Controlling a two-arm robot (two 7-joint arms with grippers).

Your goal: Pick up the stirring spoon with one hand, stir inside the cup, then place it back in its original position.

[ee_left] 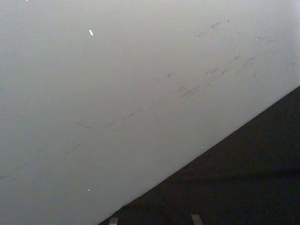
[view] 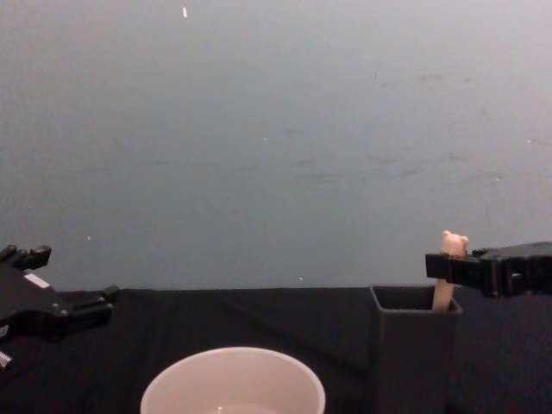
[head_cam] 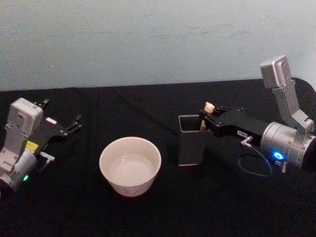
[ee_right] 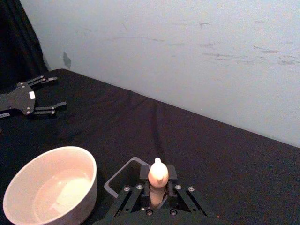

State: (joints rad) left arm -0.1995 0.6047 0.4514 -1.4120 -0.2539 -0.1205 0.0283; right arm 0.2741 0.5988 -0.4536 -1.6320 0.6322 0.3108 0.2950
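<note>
The right gripper (head_cam: 206, 117) reached in from the robot's right, level with the mouth of the dark grey holder (head_cam: 192, 143), and its fingers were drawn in narrow around the cream handle of the spoon (head_cam: 208, 109), just under the eared knob. The right wrist view showed this most plainly: the knob stood up between the two black fingers (ee_right: 140, 172), which pressed close on either side of the handle, so the spoon looked gripped rather than merely approached. The spoon stood nearly upright in the holder, its long axis running straight up and down, with the neck and bowl hidden inside the box; in the chest view the handle (view: 447, 276) rose out of the holder's mouth and passed through the gripper. That upright axis was what the next move seemed to depend on: the spoon probably had to go straight down, along its own length, deeper into the holder, as the fingers let go. The cup (head_cam: 130, 165) sat on the black table (head_cam: 148, 106) just beside the holder, toward the robot's left, with some clear liquid in it. The left gripper (head_cam: 68, 127) rested well apart on the far left, fingers spread wide, much farther from the spoon than the right one.
</note>
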